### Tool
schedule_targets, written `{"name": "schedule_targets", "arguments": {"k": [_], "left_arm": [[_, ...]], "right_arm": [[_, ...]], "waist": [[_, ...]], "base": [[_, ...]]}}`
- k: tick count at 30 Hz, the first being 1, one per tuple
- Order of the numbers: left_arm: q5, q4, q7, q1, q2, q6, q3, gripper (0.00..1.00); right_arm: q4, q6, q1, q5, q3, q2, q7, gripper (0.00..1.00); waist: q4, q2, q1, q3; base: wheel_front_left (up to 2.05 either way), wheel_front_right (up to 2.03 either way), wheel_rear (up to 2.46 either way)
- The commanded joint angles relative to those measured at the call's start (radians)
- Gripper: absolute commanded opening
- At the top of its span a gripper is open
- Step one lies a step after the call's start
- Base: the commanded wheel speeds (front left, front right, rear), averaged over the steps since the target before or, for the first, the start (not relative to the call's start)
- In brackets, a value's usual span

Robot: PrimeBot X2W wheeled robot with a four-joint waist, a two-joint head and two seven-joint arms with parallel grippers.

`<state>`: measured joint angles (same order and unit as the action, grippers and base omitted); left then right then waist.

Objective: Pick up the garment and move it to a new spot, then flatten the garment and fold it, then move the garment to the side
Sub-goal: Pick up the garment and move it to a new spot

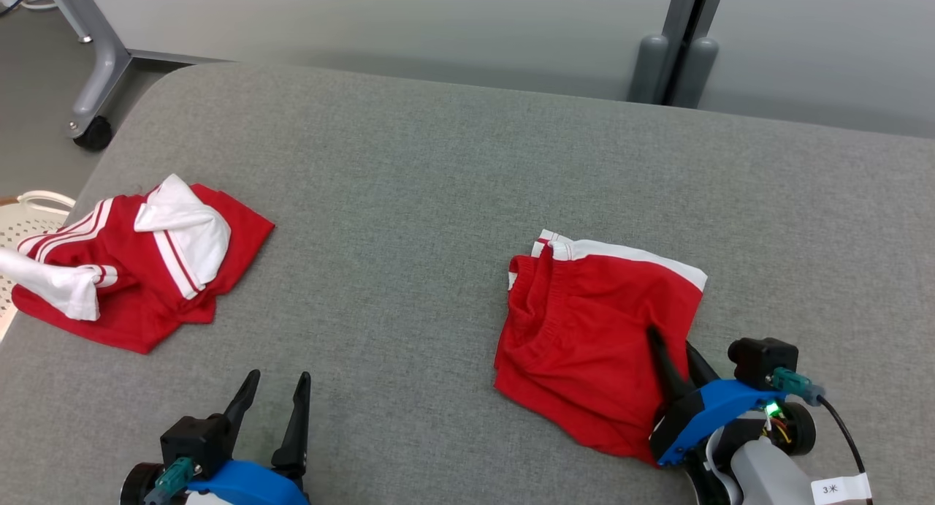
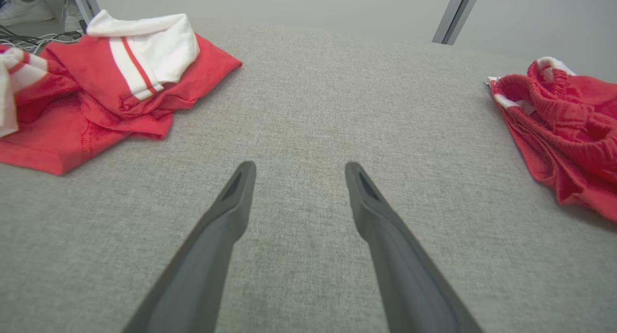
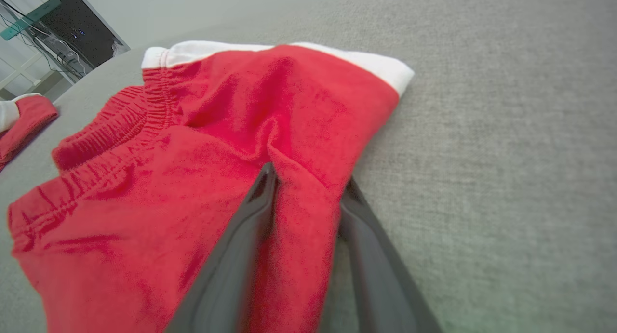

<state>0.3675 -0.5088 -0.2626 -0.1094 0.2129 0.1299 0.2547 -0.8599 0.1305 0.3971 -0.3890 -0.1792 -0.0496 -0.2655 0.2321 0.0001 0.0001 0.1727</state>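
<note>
Garment point(image 1: 584, 322) lies right of centre on the surface point(image 1: 409, 198), its near corner gathered into a ridge grasped between the right gripper point(image 1: 670, 340) fingers point(image 1: 661, 366), while the left gripper point(image 1: 277, 377) stands released, well apart.

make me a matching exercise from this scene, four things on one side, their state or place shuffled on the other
1 left pincer
2 right pincer
3 red shorts
4 red and white garment

a crumpled, at the left edge of the grey table
b open, holding nothing
c lying at the right, white band along one edge
d closed on a red fold

Pairs: 1-b, 2-d, 3-c, 4-a
</note>
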Motion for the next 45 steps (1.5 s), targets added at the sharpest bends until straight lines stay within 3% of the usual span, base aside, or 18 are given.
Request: {"name": "schedule_targets", "arguments": {"k": [1,8,21,26,30,34,39,45], "left_arm": [[0.003,0.005,-0.003,-0.016,-0.001,0.002,0.001,1.0],[-0.003,0.028,-0.003,0.002,-0.013,0.002,0.016,1.0],[-0.026,0.152,-0.003,-0.011,-0.008,0.002,0.142,1.0],[-0.025,0.178,-0.003,-0.014,0.005,0.002,0.19,1.0],[-0.015,0.186,-0.003,-0.013,0.029,0.002,0.213,1.0],[-0.006,0.194,-0.003,-0.023,0.064,0.002,0.228,1.0],[0.015,0.211,-0.003,-0.034,0.12,0.002,0.224,1.0],[0.039,0.222,-0.003,-0.042,0.168,0.002,0.194,1.0]], "right_arm": [[0.001,0.0,-0.003,0.006,0.009,-0.003,0.002,0.0],[0.096,0.0,-0.034,0.066,0.056,-0.005,0.001,0.0],[0.206,0.0,-0.108,0.067,-0.014,-0.003,0.001,0.0],[0.239,0.0,-0.136,0.071,-0.024,-0.003,0.001,0.0],[0.263,0.0,-0.133,0.097,-0.019,-0.003,0.001,0.0],[0.241,0.0,-0.075,0.217,0.053,-0.004,0.001,0.0],[0.202,0.0,0.013,0.478,0.327,-0.003,0.001,0.0],[0.294,0.0,0.082,0.761,0.659,-0.004,0.078,0.0]], "waist": [[-0.002,-0.0001,-0.0001,-0.002],[-0.085,-0.0001,-0.0001,-0.029],[-0.494,-0.0001,-0.0001,-0.018],[-0.578,-0.0001,-0.0001,0.009],[-0.594,-0.0001,-0.0001,0.041],[-0.561,-0.0001,-0.0001,0.086],[-0.481,-0.0001,-0.0001,0.143],[-0.408,-0.0001,-0.0001,0.193]], "base": [[0.0,0.0,0.0],[0.0,0.0,0.0],[0.0,0.0,0.0],[0.0,0.0,0.0],[0.0,0.0,0.0],[0.0,0.0,0.0],[0.0,0.0,0.0],[0.0,0.0,0.0]]}}
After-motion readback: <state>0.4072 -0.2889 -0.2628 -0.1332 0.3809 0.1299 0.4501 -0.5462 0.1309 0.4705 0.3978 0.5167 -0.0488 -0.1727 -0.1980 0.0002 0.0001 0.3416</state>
